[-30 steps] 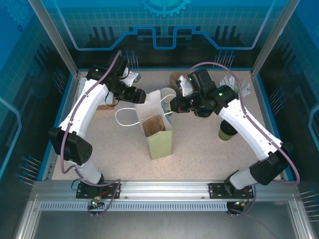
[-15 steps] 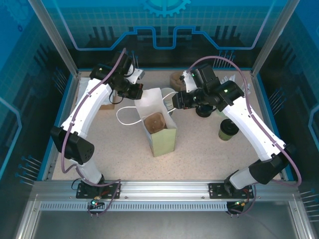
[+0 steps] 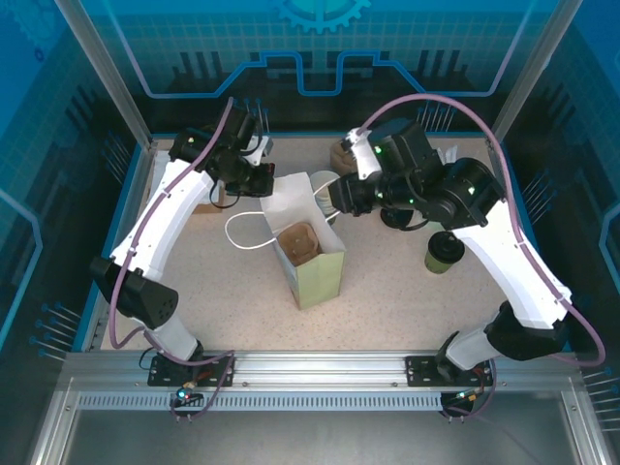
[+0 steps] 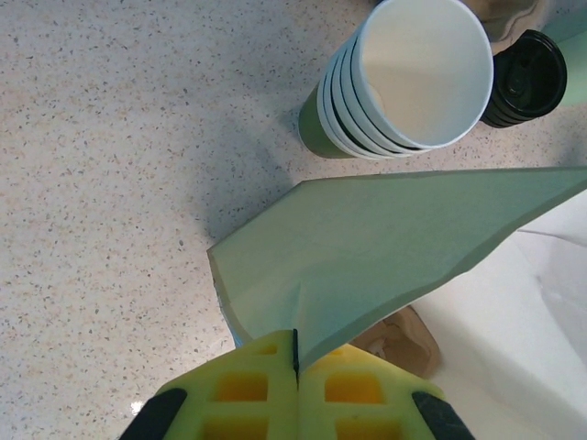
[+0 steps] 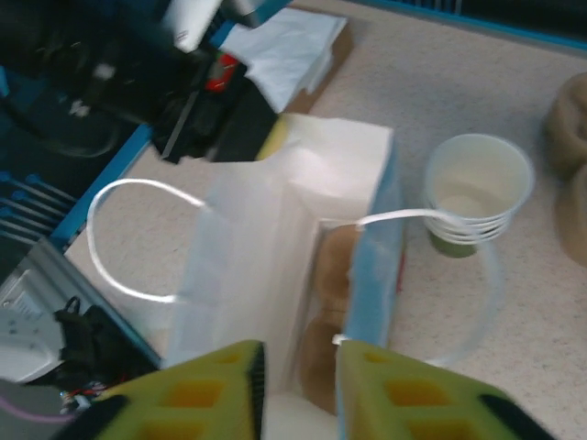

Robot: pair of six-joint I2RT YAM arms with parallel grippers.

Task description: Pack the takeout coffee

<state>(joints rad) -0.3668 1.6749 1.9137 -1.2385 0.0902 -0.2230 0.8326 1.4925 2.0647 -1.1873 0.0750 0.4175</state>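
The takeout coffee (image 3: 443,253), a small olive-green cup with a dark top, stands on the table right of the bag, apart from both grippers. A green paper bag (image 3: 315,276) stands upright at the centre with its mouth open and a brown item (image 3: 298,240) inside. My left gripper (image 3: 265,184) is shut on the bag's far left rim; its pads (image 4: 257,385) pinch the green paper flap (image 4: 385,247). My right gripper (image 5: 295,357) hovers over the bag (image 5: 266,229), jaws apart, with the bag's right wall by its right finger (image 5: 385,385).
A stack of green cups (image 4: 413,78) with white insides stands behind the bag, a loose black lid (image 4: 527,78) next to it. A box of white napkins (image 5: 293,46) sits at the far left. The bag's white handle (image 5: 128,238) loops out to the left.
My left gripper closed on the bag's far rim. My right gripper opened, and its arm rose over the bag. The bag's mouth now stands wider.
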